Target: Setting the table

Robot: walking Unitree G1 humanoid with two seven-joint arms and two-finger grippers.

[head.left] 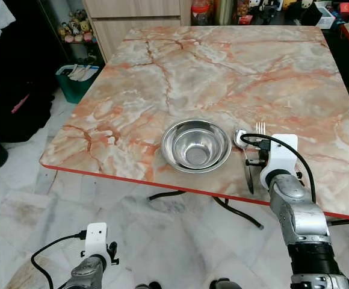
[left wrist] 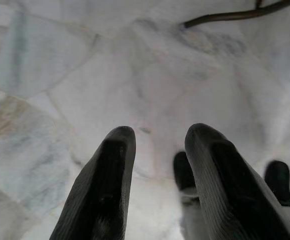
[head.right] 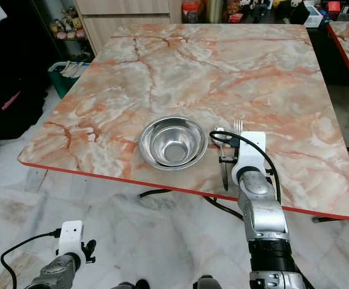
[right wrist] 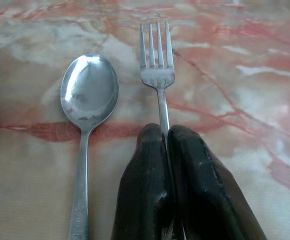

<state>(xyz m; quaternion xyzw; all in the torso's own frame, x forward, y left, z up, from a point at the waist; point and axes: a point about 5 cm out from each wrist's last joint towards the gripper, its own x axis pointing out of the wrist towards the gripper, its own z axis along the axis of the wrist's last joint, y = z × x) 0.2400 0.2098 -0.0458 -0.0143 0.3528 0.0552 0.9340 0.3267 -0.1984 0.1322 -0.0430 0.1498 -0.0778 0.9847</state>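
The right gripper [right wrist: 166, 137] is clamped on the handle of the fork [right wrist: 157, 65], which lies flat on the marble table [head.left: 222, 66] just beside the spoon [right wrist: 87, 97], both to the right of the steel bowl [head.left: 196, 145], while the left gripper [left wrist: 157, 137] hangs parted over the floor.

Right arm stretched forward and up over the table edge, the right gripper [right wrist: 166, 137] low at the surface with its two black fingers pinched tight on the fork [right wrist: 157, 75] handle, while the left gripper [left wrist: 157, 145] hangs low, fingers parted, pointing at the floor.
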